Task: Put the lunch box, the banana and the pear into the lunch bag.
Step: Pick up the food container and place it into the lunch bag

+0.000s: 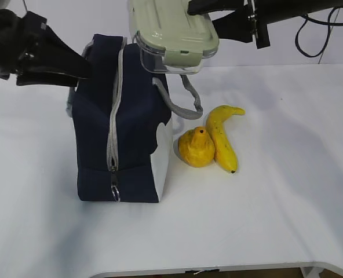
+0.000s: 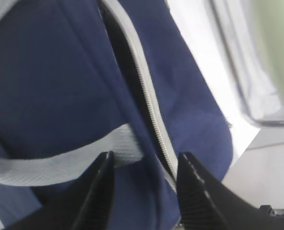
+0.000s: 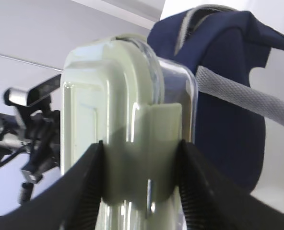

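Exterior view, lunch box (image 1: 174, 36): you see it held in the air by the right gripper (image 1: 221, 23), just above the top rear of the lunch bag (image 1: 122, 121), touching or nearly touching the fabric.
Exterior view, left gripper (image 1: 84, 65): its tips are at the bag's upper left edge, by the zipper line; the bag's mouth looks barely parted.
Exterior view, fruit: the pear (image 1: 196, 147) and the banana (image 1: 222, 136) lie touching each other on the table (image 1: 287, 191), well clear of both sets of fingers.
Left wrist view, fingers (image 2: 101, 184): about half open, over navy fabric with a grey handle strap (image 2: 55, 163) and the zipper (image 2: 154, 124) running between them.
Right wrist view, fingers (image 3: 87, 187): about half open, clamped on the lid's snap-lock tab at the box's long side, one pad each side.
Handling, box: you should judge it rigid, heavy for its size, smooth and breakable; a side grip lets it swing, so keep it level and lower it gently.
Handling, bag: soft and floppy; you likely need the mouth pulled wider before the box fits.
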You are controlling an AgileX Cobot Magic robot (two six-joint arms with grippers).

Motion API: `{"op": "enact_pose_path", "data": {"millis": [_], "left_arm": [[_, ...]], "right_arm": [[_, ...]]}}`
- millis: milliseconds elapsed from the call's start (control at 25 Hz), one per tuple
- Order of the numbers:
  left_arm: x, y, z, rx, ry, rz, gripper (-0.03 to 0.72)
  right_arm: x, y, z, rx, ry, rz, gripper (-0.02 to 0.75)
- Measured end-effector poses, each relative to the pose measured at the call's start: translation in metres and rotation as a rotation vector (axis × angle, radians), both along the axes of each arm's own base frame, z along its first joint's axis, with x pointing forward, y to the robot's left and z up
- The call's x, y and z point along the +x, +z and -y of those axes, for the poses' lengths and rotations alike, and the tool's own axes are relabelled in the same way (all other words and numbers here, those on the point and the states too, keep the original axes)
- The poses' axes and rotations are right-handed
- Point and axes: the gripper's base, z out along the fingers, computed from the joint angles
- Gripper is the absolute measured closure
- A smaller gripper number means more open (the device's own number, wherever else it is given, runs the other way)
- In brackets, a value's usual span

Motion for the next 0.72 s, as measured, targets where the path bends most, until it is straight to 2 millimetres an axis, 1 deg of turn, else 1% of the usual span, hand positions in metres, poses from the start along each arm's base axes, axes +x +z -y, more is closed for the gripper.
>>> {"op": "enact_pose_path", "data": {"millis": [160,240,360,440,480,560,720], "left_arm": [[0.008,-0.017,0.012,0.032,-0.009,-0.02,0.378],[0.01,-0.02,0.014,0.045,-0.003,-0.016,0.408],[0.012,-0.02,0.014,0.064,-0.004,-0.002,0.538],[0.014,-0.018,0.013,0.09,-0.015,0.017,0.639],[0.014,-0.017,0.013,0.1,-0.019,0.026,0.662],[0.015,-0.014,0.013,0.116,-0.028,0.04,0.682],[0.017,-0.004,0.014,0.117,-0.065,0.06,0.686]], "right_arm": [[0.0,0.003,-0.002,0.034,-0.005,0.002,0.368],[0.0,0.004,-0.005,0.042,0.001,0.001,0.368],[-0.003,0.004,-0.015,0.044,0.025,0.001,0.368],[-0.006,0.004,-0.025,0.043,0.05,0.01,0.369],[-0.008,0.004,-0.03,0.041,0.061,0.015,0.369],[-0.009,0.004,-0.038,0.036,0.067,0.032,0.369],[-0.005,-0.001,-0.045,0.04,0.052,0.031,0.369]]}}
